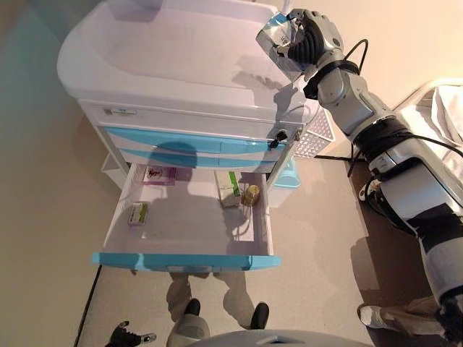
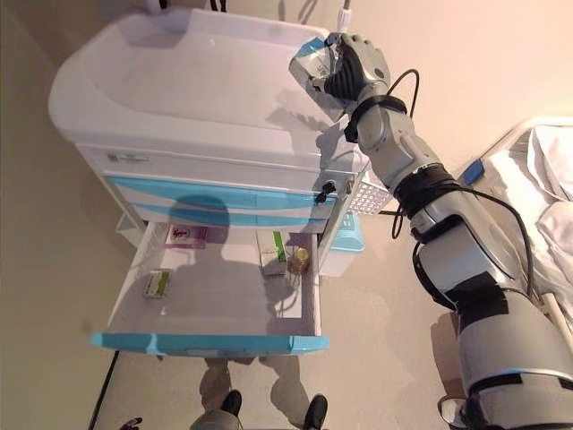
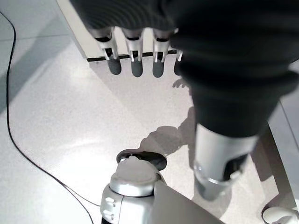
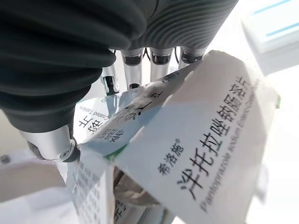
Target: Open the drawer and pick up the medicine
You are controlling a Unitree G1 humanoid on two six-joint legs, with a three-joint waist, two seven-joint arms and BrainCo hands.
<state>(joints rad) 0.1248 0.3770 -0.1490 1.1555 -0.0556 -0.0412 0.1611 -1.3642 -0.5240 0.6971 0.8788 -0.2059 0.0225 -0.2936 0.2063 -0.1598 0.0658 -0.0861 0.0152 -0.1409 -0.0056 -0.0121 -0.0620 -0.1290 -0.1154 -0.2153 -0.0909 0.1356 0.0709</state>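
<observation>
The right hand [image 1: 307,40], up in the upper right of the head views, has its fingers and thumb wrapped around a medicine box [image 4: 196,140], and the wrist view shows the carton crumpled and torn open at one end, with flaps splaying past the fingertips. So the medicine is in hand, high over the top of the white cart [image 1: 181,50], near its right edge.

Below it, in the middle of the frame, the lowest blue-fronted drawer [image 1: 188,260] hangs fully pulled out. Other items lie inside: a pink-marked box [image 1: 159,174] at the back left, a small green packet [image 1: 138,212] by the left wall, a green-and-white box [image 1: 228,186] and a small round jar [image 1: 251,194] at the back right.

The left hand [image 3: 135,60] hangs low over the floor with fingers straight and relaxed, carrying nothing.

The worry now is that carton. The grip bears on crushed card, so a flap could give way and the box slide out, or its contents could drop through the torn end if the hand tips. The extended drawer also sits right in the robot's path.
</observation>
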